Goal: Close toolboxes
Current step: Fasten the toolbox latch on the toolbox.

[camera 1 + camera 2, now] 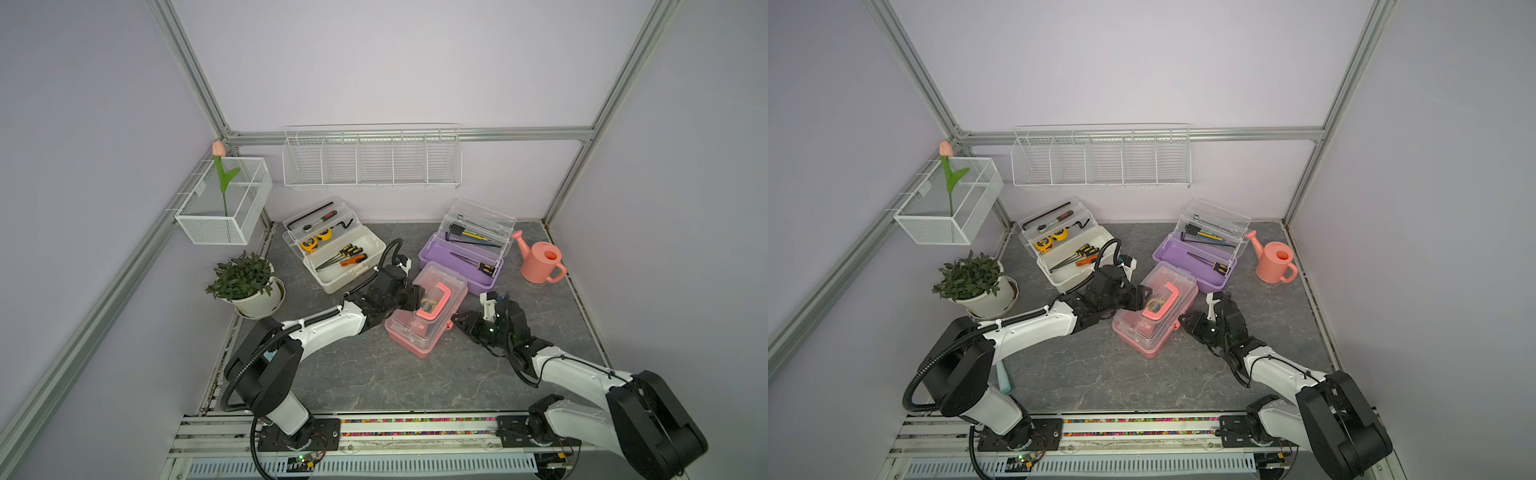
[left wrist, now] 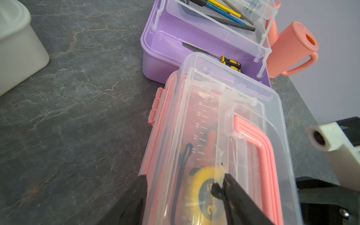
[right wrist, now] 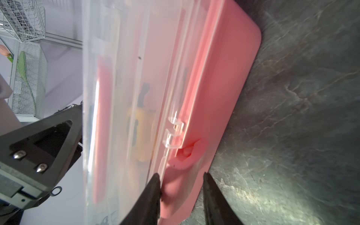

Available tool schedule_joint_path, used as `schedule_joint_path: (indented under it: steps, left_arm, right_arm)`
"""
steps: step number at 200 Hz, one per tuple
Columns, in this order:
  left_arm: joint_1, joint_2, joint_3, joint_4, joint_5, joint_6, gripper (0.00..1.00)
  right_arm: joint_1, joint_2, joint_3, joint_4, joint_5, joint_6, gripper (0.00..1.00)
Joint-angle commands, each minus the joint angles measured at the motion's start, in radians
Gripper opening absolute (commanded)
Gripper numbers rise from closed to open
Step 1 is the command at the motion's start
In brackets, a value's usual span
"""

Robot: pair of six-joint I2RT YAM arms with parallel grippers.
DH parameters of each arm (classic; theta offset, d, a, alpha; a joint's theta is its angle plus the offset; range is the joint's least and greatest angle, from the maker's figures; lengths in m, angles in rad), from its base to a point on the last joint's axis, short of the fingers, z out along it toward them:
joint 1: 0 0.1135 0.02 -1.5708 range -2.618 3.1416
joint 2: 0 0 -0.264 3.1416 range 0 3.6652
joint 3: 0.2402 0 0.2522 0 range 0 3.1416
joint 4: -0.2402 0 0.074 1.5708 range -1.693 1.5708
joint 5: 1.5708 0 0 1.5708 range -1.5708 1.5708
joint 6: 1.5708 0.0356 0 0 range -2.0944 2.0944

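At mid-worktop (image 1: 374,382) I see left end effector (image 2: 185,181) partly closed astride pink box (image 1: 424,332) lid (image 2: 224,116), right end effector (image 3: 182,176) partly closed around latch (image 3: 191,153).

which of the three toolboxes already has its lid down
The pink toolbox, nearest the front: its clear lid lies down over the base. The white toolbox and purple toolbox stand open, trays lifted.

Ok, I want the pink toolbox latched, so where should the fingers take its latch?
Take the pink latch by its free end, coming from the front wall of the pink toolbox, where the right gripper sits. The flap stands out from that wall, off the catch on the clear lid, so fingers should fit either side.
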State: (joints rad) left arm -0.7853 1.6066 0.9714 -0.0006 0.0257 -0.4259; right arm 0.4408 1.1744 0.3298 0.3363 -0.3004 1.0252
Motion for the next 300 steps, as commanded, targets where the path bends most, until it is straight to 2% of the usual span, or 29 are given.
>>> schedule_joint_path:
  steps: [1,48,74,98,123,151,168,193,244,300]
  left_arm:
    - [-0.009,0.072,-0.058,-0.206,0.036,0.011,0.63]
    - [-0.009,0.075,-0.059,-0.242,0.038,0.018,0.63]
    - [-0.009,0.072,-0.058,-0.244,0.030,0.019,0.63]
    - [-0.009,0.068,-0.053,-0.246,0.018,0.018,0.63]
    - [-0.009,0.069,-0.046,-0.246,0.005,0.019,0.63]
    - [-0.009,0.080,-0.034,-0.251,0.003,0.025,0.63]
    - [-0.009,0.089,-0.026,-0.257,0.003,0.031,0.63]
    - [-0.009,0.095,-0.025,-0.260,0.003,0.033,0.63]
    - [-0.009,0.098,-0.034,-0.251,0.003,0.033,0.63]
    - [-0.009,0.113,-0.037,-0.243,0.018,0.032,0.62]
  right_arm:
    - [0.012,-0.047,-0.033,-0.111,0.005,0.016,0.38]
    - [0.012,-0.143,-0.030,-0.197,0.052,-0.018,0.38]
    - [0.012,-0.106,-0.003,-0.196,0.054,-0.075,0.39]
    - [0.013,-0.037,0.014,-0.102,0.008,-0.063,0.42]
    - [0.014,-0.019,0.029,-0.095,0.011,-0.063,0.43]
    - [0.014,-0.037,0.034,-0.125,0.034,-0.049,0.37]
    - [0.014,-0.045,0.038,-0.142,0.034,-0.038,0.27]
    - [0.015,-0.061,0.054,-0.189,0.043,-0.038,0.18]
    - [0.013,-0.134,0.064,-0.265,0.084,-0.038,0.18]
    - [0.016,-0.113,0.090,-0.227,0.066,-0.025,0.18]
